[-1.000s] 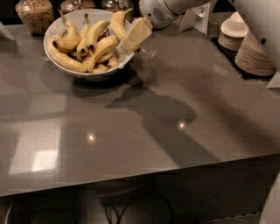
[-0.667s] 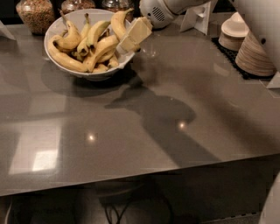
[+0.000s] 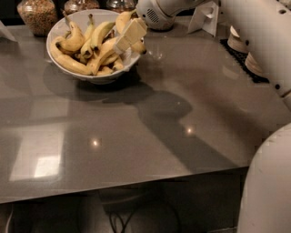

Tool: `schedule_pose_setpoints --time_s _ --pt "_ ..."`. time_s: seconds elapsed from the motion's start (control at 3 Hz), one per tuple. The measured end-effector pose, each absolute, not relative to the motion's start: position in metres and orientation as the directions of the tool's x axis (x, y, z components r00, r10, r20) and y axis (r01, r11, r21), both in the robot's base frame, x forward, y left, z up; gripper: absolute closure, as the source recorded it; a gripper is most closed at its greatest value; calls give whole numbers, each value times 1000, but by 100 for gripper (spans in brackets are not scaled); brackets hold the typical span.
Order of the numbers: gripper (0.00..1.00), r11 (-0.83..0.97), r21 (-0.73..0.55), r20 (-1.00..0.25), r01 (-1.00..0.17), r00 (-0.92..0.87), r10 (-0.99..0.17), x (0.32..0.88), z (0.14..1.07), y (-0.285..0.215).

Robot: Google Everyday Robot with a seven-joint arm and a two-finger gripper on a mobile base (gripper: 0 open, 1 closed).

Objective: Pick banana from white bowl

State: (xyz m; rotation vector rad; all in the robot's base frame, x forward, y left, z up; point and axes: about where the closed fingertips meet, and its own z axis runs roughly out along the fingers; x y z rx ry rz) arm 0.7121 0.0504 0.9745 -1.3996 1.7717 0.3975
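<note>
The white bowl [image 3: 101, 77] stands at the back left of the grey table [image 3: 136, 136] and holds several yellow bananas. The large arched banana [image 3: 122, 19] lies against the bowl's right rim, with its dark tip [image 3: 142, 49] hanging over the edge. My gripper [image 3: 130, 35] reaches in from the right over that rim and sits right in front of this banana, overlapping it. A long slim banana [image 3: 68, 61] lies along the bowl's front left, with smaller bananas [image 3: 97, 34] in the middle.
Glass jars [image 3: 38, 13] stand behind the bowl. Stacked cream dishes [image 3: 238, 42] sit on a dark mat at the right, partly hidden by my white arm [image 3: 259, 41]. A white folded card [image 3: 207, 16] stands at the back. The table's front edge runs low across the view.
My gripper has shifted a little to the left, further over the bowl's right rim and onto the large banana. The bowl and the other bananas have not moved.
</note>
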Motion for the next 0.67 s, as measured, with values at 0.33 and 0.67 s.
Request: schedule_pose_setpoints --time_s 0.33,0.67 --pt "19 353 -228 -768 -907 -56 -638 730 968 58" --pt "35 387 -221 -764 -895 -87 -639 743 960 57"
